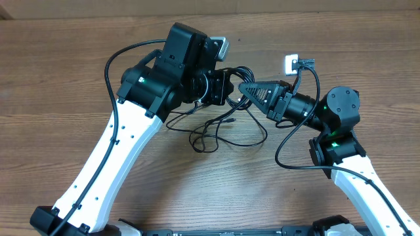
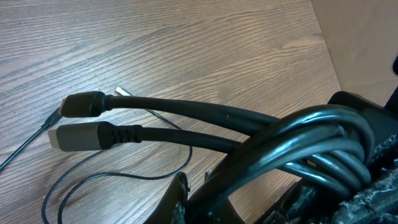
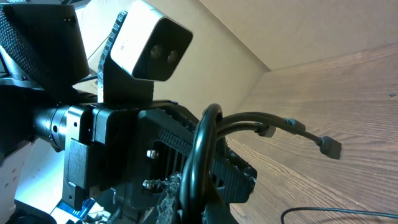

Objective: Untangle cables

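The cables (image 1: 220, 128) are held in a black tangle above the wooden table between my two arms, with thin loops spread toward the front. My left gripper (image 1: 225, 88) and right gripper (image 1: 243, 87) meet tip to tip at the tangle. In the left wrist view the left gripper (image 2: 196, 186) is shut on a bundle of thicker black cables (image 2: 249, 124), which end in two plugs (image 2: 81, 104) held up above the table. A thin cord (image 2: 124, 177) curls beneath them. In the right wrist view the right gripper (image 3: 205, 199) is shut on a black cable loop (image 3: 202, 149).
A white wrist camera (image 1: 291, 63) with a black lead sits on the right arm. The arms' own thick cables (image 1: 118, 59) arch beside each arm. The left arm's wrist camera (image 3: 152, 40) is close in front of my right gripper. A low wall (image 1: 295, 8) borders the table's far edge.
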